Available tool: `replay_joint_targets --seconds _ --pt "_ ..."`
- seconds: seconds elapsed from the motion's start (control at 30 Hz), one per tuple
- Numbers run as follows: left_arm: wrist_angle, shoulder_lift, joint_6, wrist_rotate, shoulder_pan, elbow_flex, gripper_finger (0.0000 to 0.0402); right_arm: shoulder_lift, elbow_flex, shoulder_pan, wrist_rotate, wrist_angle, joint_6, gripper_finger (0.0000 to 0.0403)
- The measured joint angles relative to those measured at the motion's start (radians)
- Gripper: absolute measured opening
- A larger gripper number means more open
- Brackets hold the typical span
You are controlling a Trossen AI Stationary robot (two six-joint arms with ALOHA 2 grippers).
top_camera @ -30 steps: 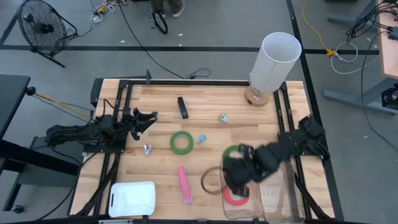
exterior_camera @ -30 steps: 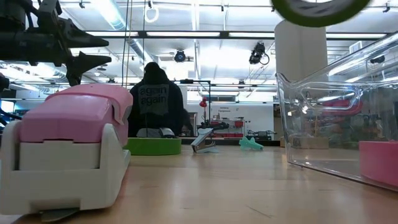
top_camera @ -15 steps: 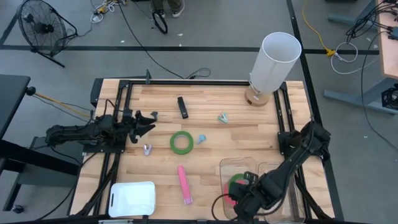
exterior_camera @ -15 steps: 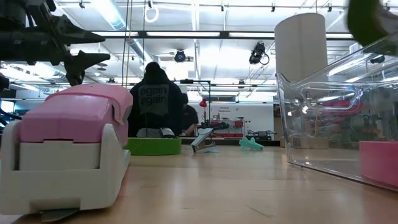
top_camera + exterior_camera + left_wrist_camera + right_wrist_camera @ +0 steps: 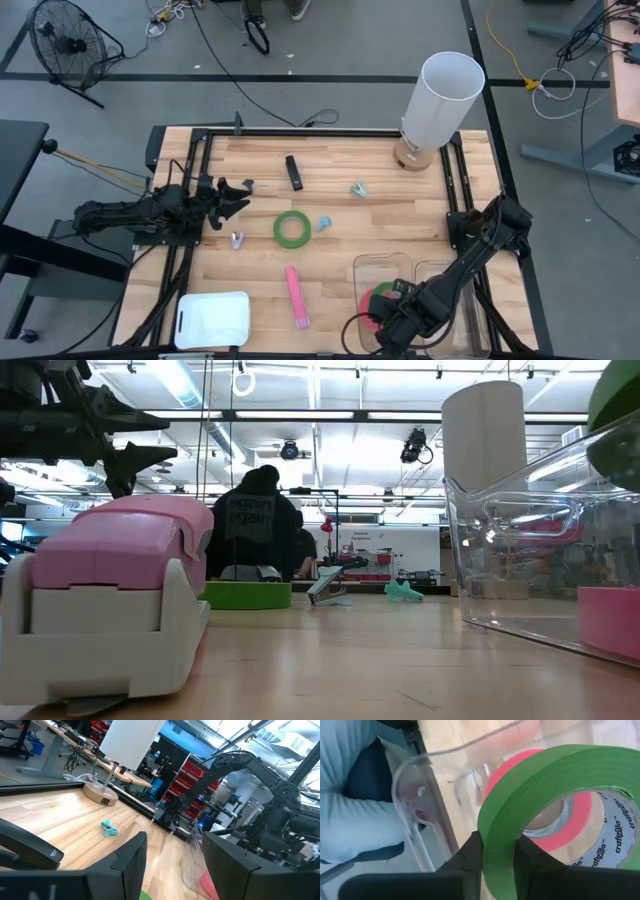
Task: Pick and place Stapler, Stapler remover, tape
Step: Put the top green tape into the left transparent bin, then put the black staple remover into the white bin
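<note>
My right gripper [image 5: 385, 305] is shut on a green tape roll [image 5: 555, 795] above the clear bin [image 5: 362, 268] at the near right. A red-pink tape roll [image 5: 517, 760] lies flat in that bin. A second green tape roll [image 5: 292, 228] lies flat mid-table. The pink stapler [image 5: 297, 296] lies near the front edge and fills the left of the low view [image 5: 110, 600]. A black stapler [image 5: 293, 171] lies farther back. My left gripper [image 5: 235, 192] is open and empty at the table's left side. My right gripper pinches the green roll's wall [image 5: 497, 845], one finger [image 5: 532, 862] inside the open centre and one finger [image 5: 470, 857] outside. The roll is lifted clear and stands tilted on edge above the red-pink roll in the bin.
A tall white cylinder [image 5: 440, 100] stands on a wooden base at the far right. A white lid [image 5: 212, 320] lies at the near left. Small teal [image 5: 358, 188], blue [image 5: 324, 223] and metal [image 5: 237, 239] pieces lie mid-table. A person's blue sleeve [image 5: 355, 795] shows beside the bin.
My right gripper has carried the green tape roll toward the table's near edge, from beside the bin's far end to over the bin above the red-pink roll. It has kept nearly still for the last half second.
</note>
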Motion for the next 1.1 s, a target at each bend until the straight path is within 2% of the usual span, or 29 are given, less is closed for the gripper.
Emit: replay_joint_targets --seconds 0.23,0.47,0.6,0.77,1.1 --pt "-0.006 0.0 0.0 0.0 0.0 0.0 0.0195 0.0 0.0 0.0 0.019 0.014 -0.006 0.0056" --pt "-0.007 0.0 0.003 0.0 0.0 0.0 0.0195 0.0 0.0 0.0 0.058 0.016 -0.027 0.0172" --pt "-0.007 0.0 0.003 0.0 0.0 0.0 0.0195 0.0 0.0 -0.002 0.064 0.016 -0.027 0.0206" --pt "-0.007 0.0 0.003 0.0 0.0 0.0 0.0195 0.0 0.0 -0.008 0.064 0.016 -0.036 0.0207" --pt "-0.007 0.0 0.0 0.0 0.0 0.0 0.0195 0.0 0.0 -0.086 0.103 0.019 -0.164 0.0169"
